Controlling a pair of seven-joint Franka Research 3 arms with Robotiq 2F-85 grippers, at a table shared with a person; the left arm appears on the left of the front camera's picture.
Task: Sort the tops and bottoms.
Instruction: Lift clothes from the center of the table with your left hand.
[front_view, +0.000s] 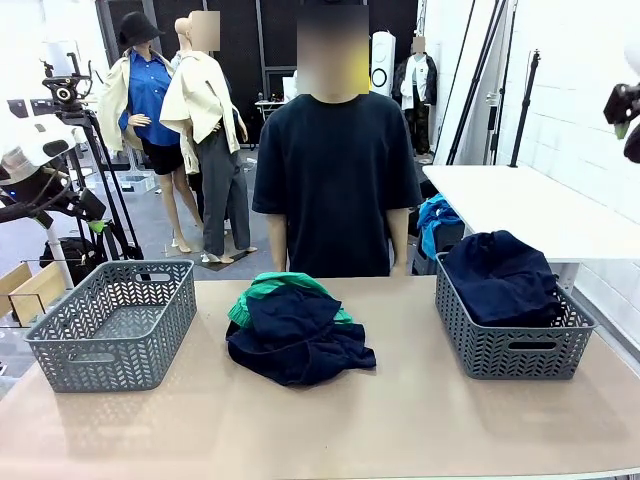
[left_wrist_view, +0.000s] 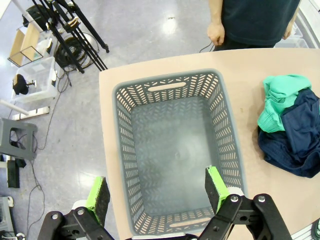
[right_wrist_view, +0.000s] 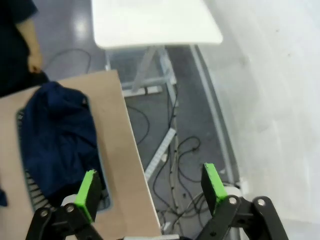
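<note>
Open and empty, my left claw (left_wrist_view: 156, 185) hovers over the grey basket (left_wrist_view: 125, 160), the garment pile (left_wrist_view: 290, 130) lying just right of it, nearer than to my open right claw (right_wrist_view: 150, 182) past the table (right_wrist_view: 120, 150) edge.

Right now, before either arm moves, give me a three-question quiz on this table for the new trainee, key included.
1. True or false: the left basket already holds a garment.
2. Which colour shows beneath the navy garment in the middle pile? A red, B bright green, C yellow.
3. Fill in: the left gripper and the right gripper both stand ____.

Key:
1. False. It is empty; the navy clothes lie in the right basket.
2. B, the green garment.
3. Open.
</note>
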